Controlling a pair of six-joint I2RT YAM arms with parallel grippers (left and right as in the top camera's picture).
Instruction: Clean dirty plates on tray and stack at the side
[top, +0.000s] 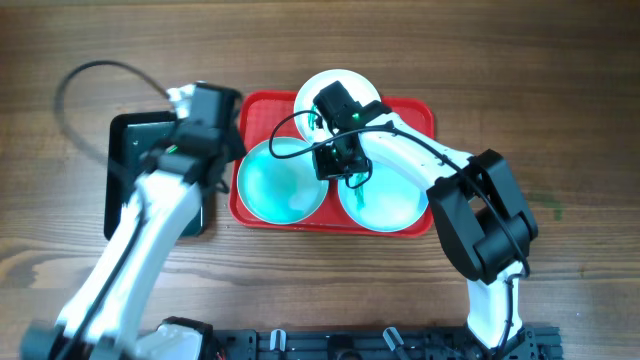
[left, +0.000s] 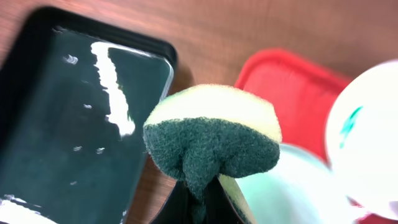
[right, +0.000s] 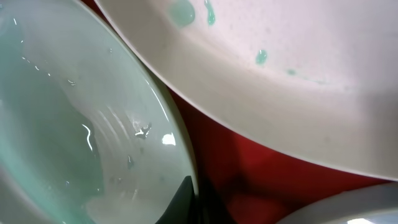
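Sponge poised beside loaded tray.

Left arm reaches over the gap between the black tray and the red one, its jaws clamped on the sponge, green scouring face toward the wrist camera and yellow foam behind. All three plates sit in the tray on the wooden worktop. The white plate lies at the far edge, jutting past the rim and marked with green smears. The left turquoise plate and right turquoise plate lie side by side in front of it. Right arm hangs over the tray's middle, its jaws above where the three plates meet. Only a dark sliver shows in its wrist view, but they are closed.
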